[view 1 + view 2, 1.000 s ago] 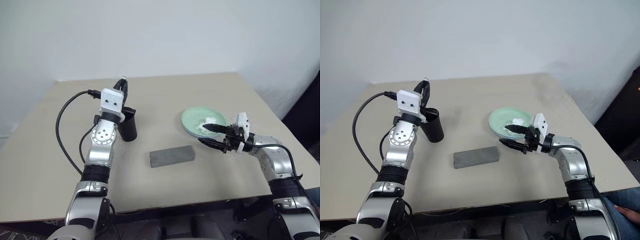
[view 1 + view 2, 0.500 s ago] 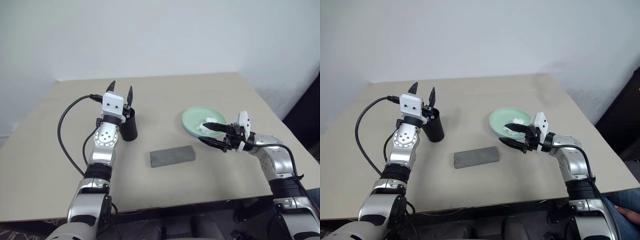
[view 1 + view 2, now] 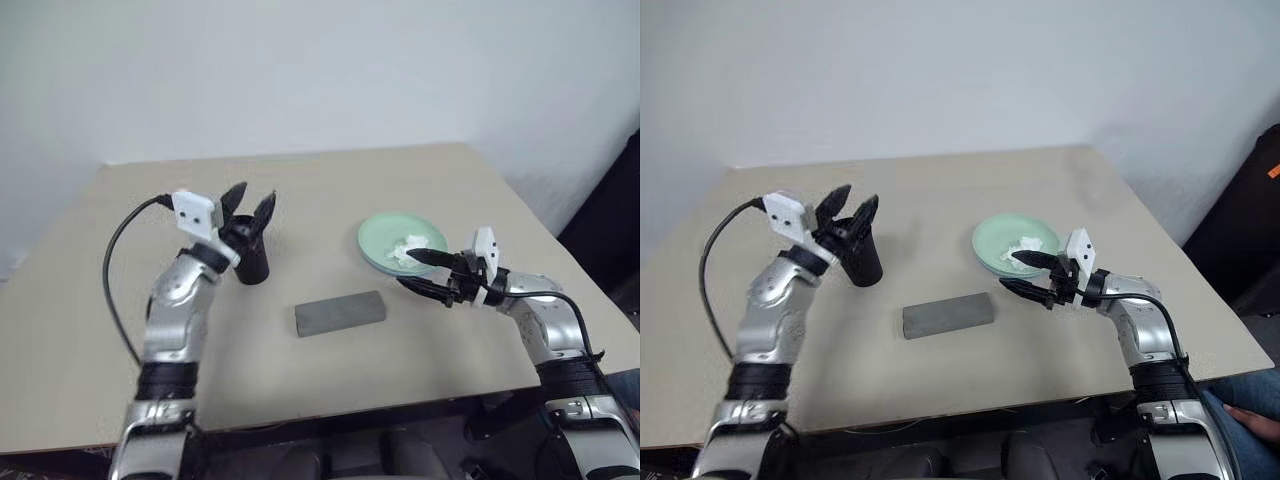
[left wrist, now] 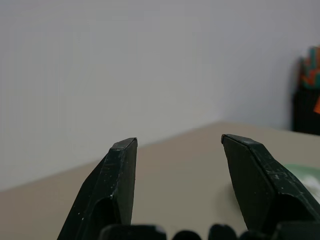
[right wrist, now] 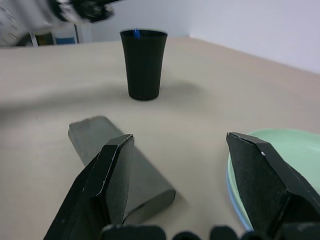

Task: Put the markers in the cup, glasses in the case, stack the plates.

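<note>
Markers look done, so with both my left end effector (image 3: 250,203) and right end effector (image 3: 421,272) open and empty, I'd check the plates (image 3: 385,237) next.

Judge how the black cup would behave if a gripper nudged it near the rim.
The cup stands tall on a base narrower than its rim, so it would probably tip rather than slide. It looks thin-walled, so likely light. Its matte surface may grip the table slightly.

Soft, even light falls from overhead, bright and without glare, leaving only faint, diffuse shadows on the worktop (image 3: 420,190) beside the cup (image 3: 250,262) and the case (image 3: 340,313). The far wall fades slightly toward grey at the left, and in the right wrist view the far background is blurred.
</note>
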Available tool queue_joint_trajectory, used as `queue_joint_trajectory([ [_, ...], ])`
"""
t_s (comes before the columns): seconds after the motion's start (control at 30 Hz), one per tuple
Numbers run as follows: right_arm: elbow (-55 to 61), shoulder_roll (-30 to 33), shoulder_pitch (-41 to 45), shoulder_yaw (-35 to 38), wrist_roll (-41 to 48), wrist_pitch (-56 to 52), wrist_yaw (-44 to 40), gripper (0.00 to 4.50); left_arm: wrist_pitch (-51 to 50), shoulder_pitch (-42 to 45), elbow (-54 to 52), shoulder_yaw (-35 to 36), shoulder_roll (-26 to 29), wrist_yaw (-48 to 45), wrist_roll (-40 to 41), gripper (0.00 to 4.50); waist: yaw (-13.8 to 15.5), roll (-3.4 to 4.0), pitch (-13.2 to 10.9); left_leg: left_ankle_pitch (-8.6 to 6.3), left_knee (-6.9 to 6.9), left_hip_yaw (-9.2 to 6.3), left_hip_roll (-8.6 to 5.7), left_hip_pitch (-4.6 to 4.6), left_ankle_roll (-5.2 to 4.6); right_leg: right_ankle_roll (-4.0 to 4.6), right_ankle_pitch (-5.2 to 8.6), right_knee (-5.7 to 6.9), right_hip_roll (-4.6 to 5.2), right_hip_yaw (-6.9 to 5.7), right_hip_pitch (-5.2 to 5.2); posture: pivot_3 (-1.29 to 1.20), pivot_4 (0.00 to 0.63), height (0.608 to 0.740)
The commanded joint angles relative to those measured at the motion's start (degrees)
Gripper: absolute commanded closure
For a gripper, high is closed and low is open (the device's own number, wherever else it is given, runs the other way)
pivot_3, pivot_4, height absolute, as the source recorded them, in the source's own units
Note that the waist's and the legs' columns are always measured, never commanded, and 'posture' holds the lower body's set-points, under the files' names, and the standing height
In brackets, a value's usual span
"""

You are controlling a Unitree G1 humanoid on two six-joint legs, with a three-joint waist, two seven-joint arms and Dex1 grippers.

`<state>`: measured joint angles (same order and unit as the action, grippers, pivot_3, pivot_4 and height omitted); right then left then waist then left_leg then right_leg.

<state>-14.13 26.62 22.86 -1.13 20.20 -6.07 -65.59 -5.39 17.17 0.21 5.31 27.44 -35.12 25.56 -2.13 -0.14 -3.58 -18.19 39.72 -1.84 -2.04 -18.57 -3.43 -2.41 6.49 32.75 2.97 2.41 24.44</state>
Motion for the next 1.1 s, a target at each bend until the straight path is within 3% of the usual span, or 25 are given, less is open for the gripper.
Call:
queue_joint_trajectory([
  [0.03,0.0,0.7,0.7,1.3,-0.3,2.0,0.8,1.31,-3.7,-4.0,-6.7,-1.6,4.2,-7.7,1.7,1.7,-0.1,0.04,0.0,0.0,0.0,0.02,0.02,0.02,0.0,0.02,0.02,0.03,0.0,0.02,-0.01,0.0,0.0,0.74],
  [0.27,-1.6,2.7,-2.9,0.5,-4.7,7.9,1.8,1.31,1.6,-9.3,1.3,-0.4,6.9,-12.3,-4.1,1.7,-0.1,0.05,0.0,0.01,0.06,0.05,0.1,0.04,0.01,0.12,0.09,0.05,-0.01,-0.02,-0.01,0.0,0.0,0.74],
  [0.47,-0.3,4.5,-6.8,3.7,-2.4,6.3,2.7,1.31,5.9,-9.5,6.9,-0.3,4.9,-12.6,-5.7,1.7,-0.1,0.05,0.0,0.01,0.01,0.11,0.1,0.0,0.01,0.12,0.09,0.02,0.0,0.03,0.06,0.0,0.0,0.74],
  [1.1,3.2,7.5,-9.6,6.0,0.7,-0.3,2.4,1.31,7.4,-14.3,2.4,-1.0,0.4,-10.5,-6.6,1.7,-0.1,0.01,0.0,-0.01,0.02,0.82,0.4,0.03,-0.01,0.12,0.1,-0.01,-0.03,0.06,0.05,0.0,0.0,0.74],
])
